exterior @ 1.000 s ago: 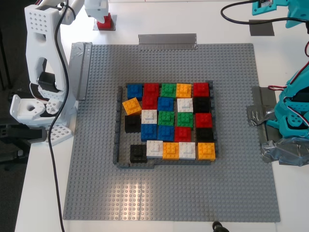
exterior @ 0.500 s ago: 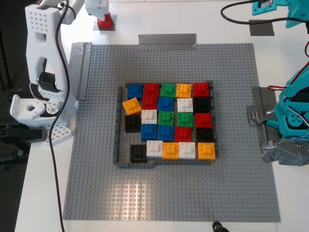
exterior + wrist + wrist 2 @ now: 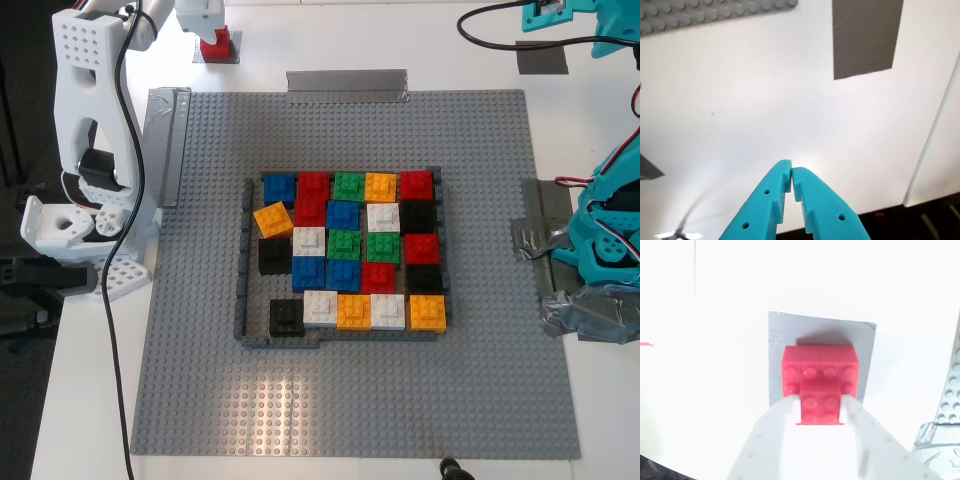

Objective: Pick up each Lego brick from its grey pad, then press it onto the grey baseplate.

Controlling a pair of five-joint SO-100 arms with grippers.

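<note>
White tabletop lies under my first gripper [image 3: 791, 172], jaws pressed together; my second gripper [image 3: 822, 407] pinches a red brick [image 3: 821, 377] on its grey pad [image 3: 777, 357].

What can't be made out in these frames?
- Exterior view: the white arm's tool at the red brick is cut off by the top edge.
- Second wrist view: my second tool straddles the red brick on the grey pad; glare hides any contact.
- First wrist view: the grey baseplate is cropped.
</note>
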